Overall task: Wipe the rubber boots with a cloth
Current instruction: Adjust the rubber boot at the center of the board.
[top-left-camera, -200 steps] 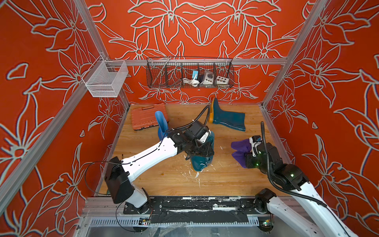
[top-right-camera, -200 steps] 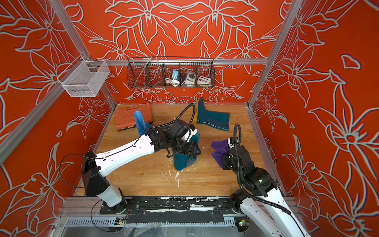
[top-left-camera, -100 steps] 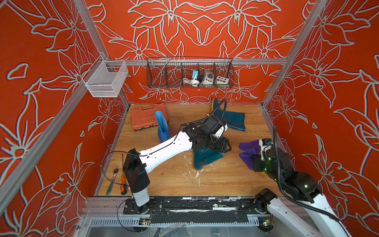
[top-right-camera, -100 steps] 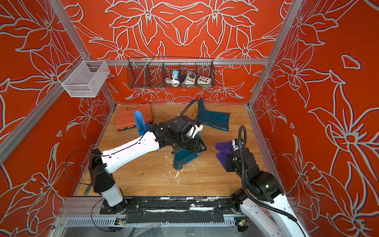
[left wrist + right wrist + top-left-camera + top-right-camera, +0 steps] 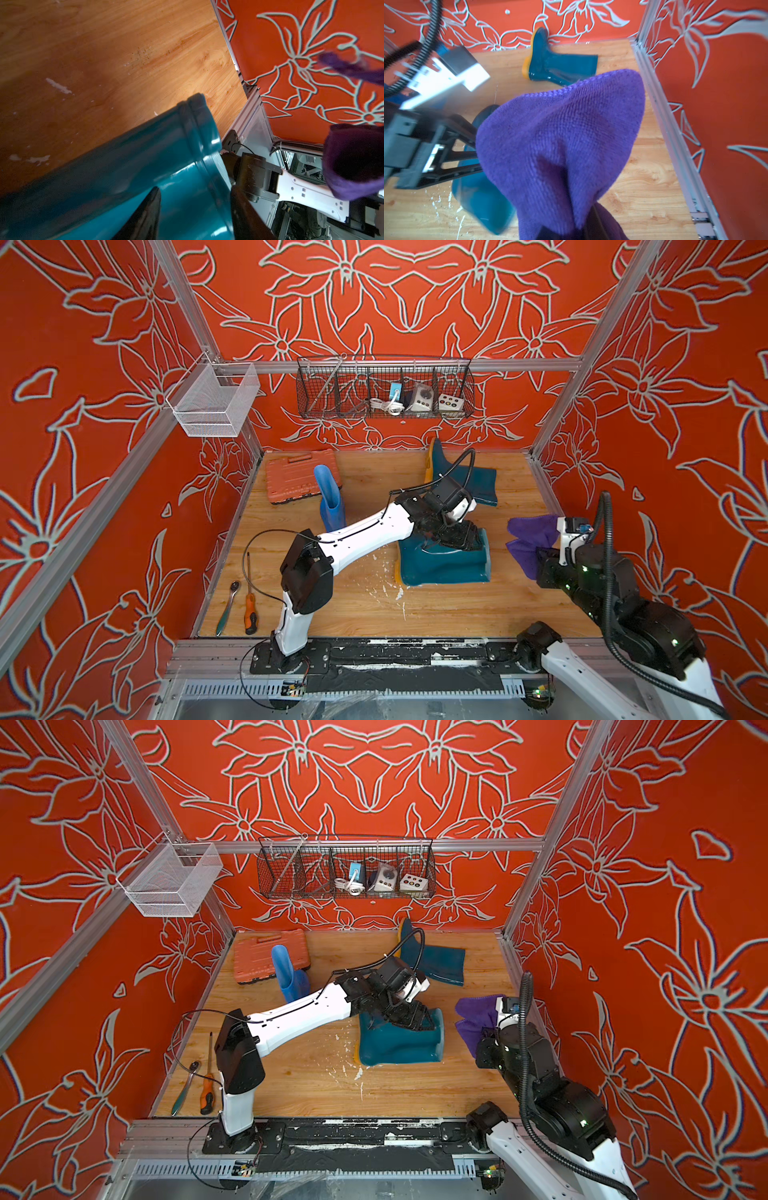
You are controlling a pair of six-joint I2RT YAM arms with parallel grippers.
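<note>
Wooden surface (image 5: 353, 605), red floral walls (image 5: 415, 302). Right tool (image 5: 569, 228) is clamped on the purple cloth (image 5: 560, 128), held up near the right edge. It would be best laid flat along the teal boot (image 5: 444, 562) lying mid-surface, stroking cuff to sole. Left tool (image 5: 194, 191) straddles the cuff, jaws parted (grip unclear, so steady it first). Cloth hides most of the right tool.
</note>
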